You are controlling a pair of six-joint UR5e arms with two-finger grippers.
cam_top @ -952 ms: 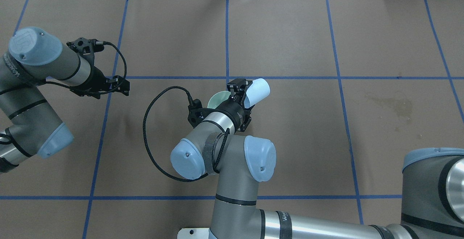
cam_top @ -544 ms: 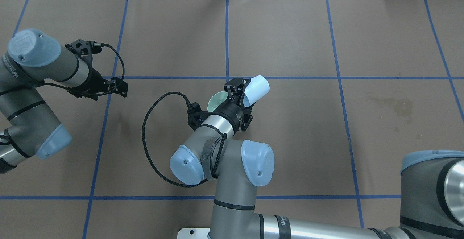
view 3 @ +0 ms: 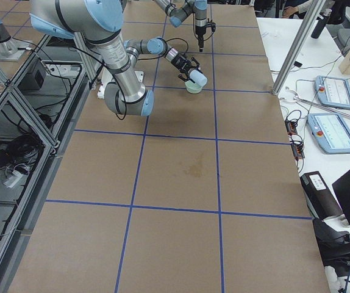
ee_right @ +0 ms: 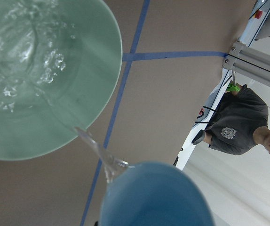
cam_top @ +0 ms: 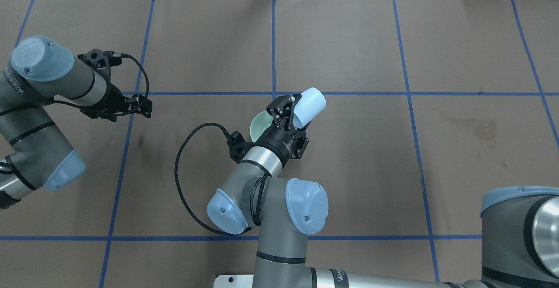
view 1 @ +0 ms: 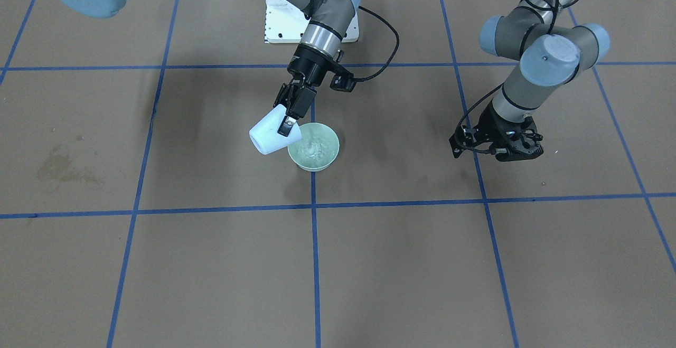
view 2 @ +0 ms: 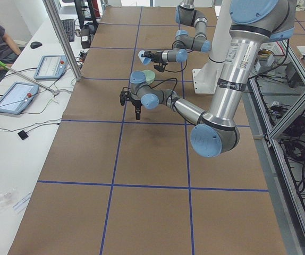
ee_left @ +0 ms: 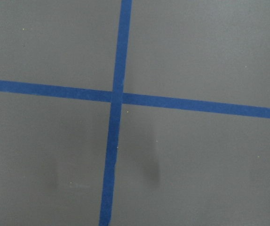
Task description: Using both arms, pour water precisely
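Found the right gripper (view 1: 289, 122) closed on a pale blue cup (view 1: 268, 138), gripping it at the mouth end. Noted the cup held clear of the table (view 1: 401, 263) and tipped well over. Recorded its long axis as close to level, slanting slightly down toward the mouth. Recorded the mouth as turned toward a pale green bowl (view 1: 312, 166) and set over that bowl's rim. Recorded the base as pointing away from the bowl, toward the robot's right and the far side of the table.

Observed the water (ee_right: 95, 149) leaving the cup's lip as a thin clear stream and falling inside the bowl. Observed more of it pooled in the bowl, rippled and marked by white glints. Found the bowl upright on the table, standing on a blue tape line (view 1: 315, 242), partly hidden under the right wrist in the overhead view.

Located the left gripper (view 1: 496, 150) well apart from cup and bowl, on the robot's left, pointing down above a crossing of tape lines. Saw nothing in its grasp. Found its jaws standing wide apart.
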